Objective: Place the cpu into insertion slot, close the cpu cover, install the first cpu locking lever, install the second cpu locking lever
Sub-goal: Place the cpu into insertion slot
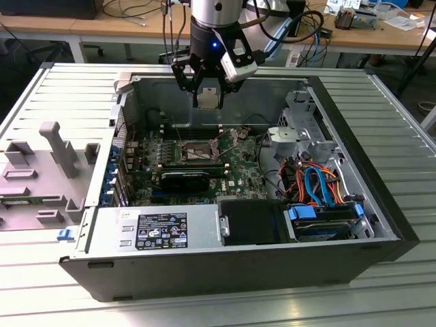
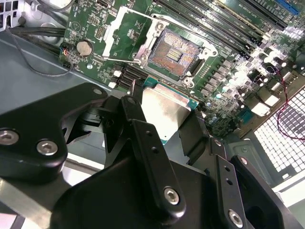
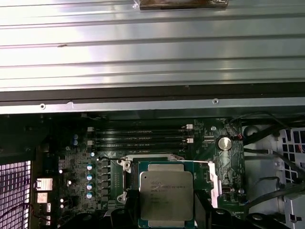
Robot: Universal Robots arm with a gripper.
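Observation:
My gripper [image 1: 207, 94] hangs above the open computer case and is shut on the cpu [image 1: 208, 99], a small square chip with a silver-grey top. In both wrist views the cpu [image 2: 162, 112] [image 3: 166, 193] sits between the black fingers [image 2: 143, 133]. The insertion slot [image 2: 174, 52] lies open below on the green motherboard, dark-centred with a silver rim. In the exterior view the insertion slot [image 1: 195, 151] is below the gripper and a little nearer the camera. The cpu cover [image 2: 125, 29] is swung back beside the slot.
A silver power supply box [image 1: 157, 231] fills the case's near corner. A long black card [image 1: 193, 178] lies just in front of the socket. Orange and blue cables [image 1: 317, 180] and a drive bay [image 1: 323, 221] are at the exterior view's right. Memory slots [image 2: 214, 19] run beside the socket.

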